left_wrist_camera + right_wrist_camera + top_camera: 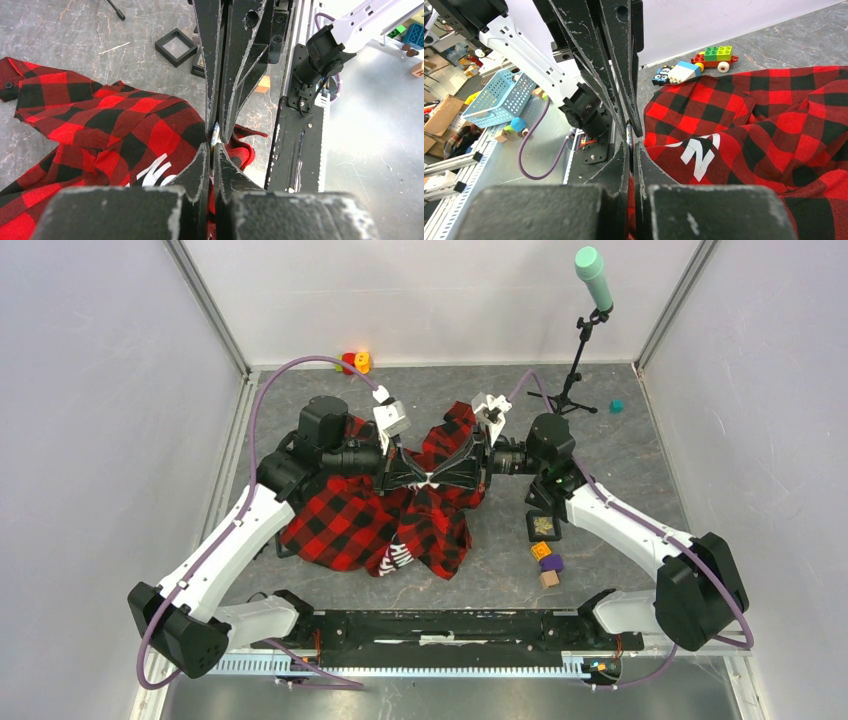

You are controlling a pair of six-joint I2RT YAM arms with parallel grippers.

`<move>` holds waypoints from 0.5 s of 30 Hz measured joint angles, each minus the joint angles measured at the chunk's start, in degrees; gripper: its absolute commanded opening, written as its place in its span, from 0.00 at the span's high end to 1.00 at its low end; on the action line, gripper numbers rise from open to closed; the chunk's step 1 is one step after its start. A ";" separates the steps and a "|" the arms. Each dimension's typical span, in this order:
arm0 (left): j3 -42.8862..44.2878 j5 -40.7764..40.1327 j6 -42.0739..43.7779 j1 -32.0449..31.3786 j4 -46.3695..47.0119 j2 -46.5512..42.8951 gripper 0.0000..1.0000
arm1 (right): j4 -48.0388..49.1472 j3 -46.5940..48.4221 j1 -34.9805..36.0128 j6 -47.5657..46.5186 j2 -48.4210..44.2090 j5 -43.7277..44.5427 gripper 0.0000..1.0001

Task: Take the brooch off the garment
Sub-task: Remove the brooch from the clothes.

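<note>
The garment [340, 520], a red-and-black check shirt with white letters, lies crumpled mid-table. Above it my left gripper [420, 478] and right gripper [437, 478] meet tip to tip. In the left wrist view the left gripper [211, 147] is shut. A thin silvery sliver, the brooch [215, 134], shows edge-on at its tips, and red cloth [100, 120] shows behind the fingers lower down. In the right wrist view the right gripper [631, 145] is shut on the brooch. The brooch [628, 132] shows just beyond its tips.
A black square frame [543, 526] and a few small blocks [548, 563] lie right of the garment, near the right arm. A microphone stand [585, 330] rises at the back right beside a teal piece [616, 406]. A red-and-yellow toy [355, 362] sits at the back wall.
</note>
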 measured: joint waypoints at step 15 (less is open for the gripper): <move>-2.38 -4.22 -9.33 -0.11 7.37 -0.72 0.98 | 11.58 -11.72 -2.56 0.48 -9.03 5.33 0.18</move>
